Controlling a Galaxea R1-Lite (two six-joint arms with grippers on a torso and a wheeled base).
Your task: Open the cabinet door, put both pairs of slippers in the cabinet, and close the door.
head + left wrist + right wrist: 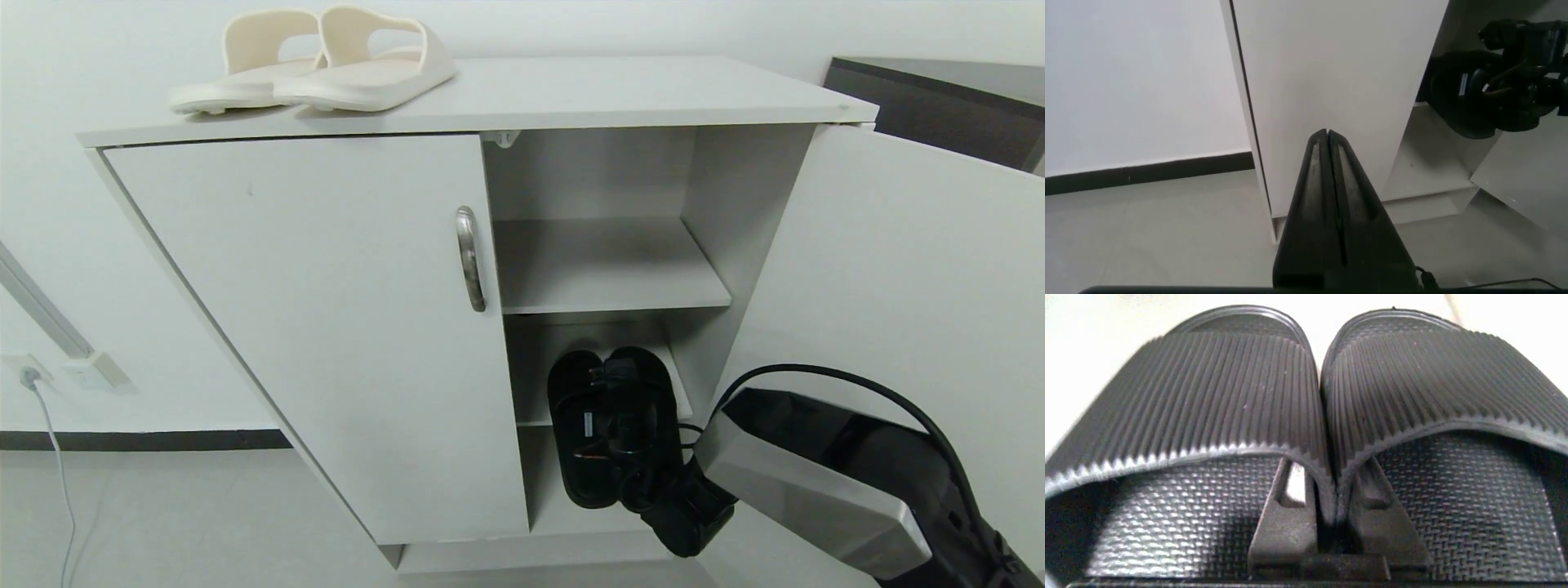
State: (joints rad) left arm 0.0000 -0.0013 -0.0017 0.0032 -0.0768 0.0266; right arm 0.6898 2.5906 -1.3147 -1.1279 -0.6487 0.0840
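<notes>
A pair of black slippers [604,425] hangs tilted, toes up, in the open right half of the white cabinet [612,90], in front of its lower shelf. My right gripper [637,457] is shut on them, its fingers [1290,514] pinching the two inner strap edges of the black slippers [1323,400] together. A cream pair of slippers [326,61] lies on the cabinet top at the left. The right door [898,269] stands open. The left door [326,310] with its metal handle [469,257] is closed. My left gripper [1327,143] is shut and empty, low before the closed door [1331,73].
The upper shelf [604,269] is bare. A wall socket with a cable [28,377] sits low on the wall at the left. Dark furniture [939,98] stands behind the open door. Grey floor [1151,229] lies open left of the cabinet.
</notes>
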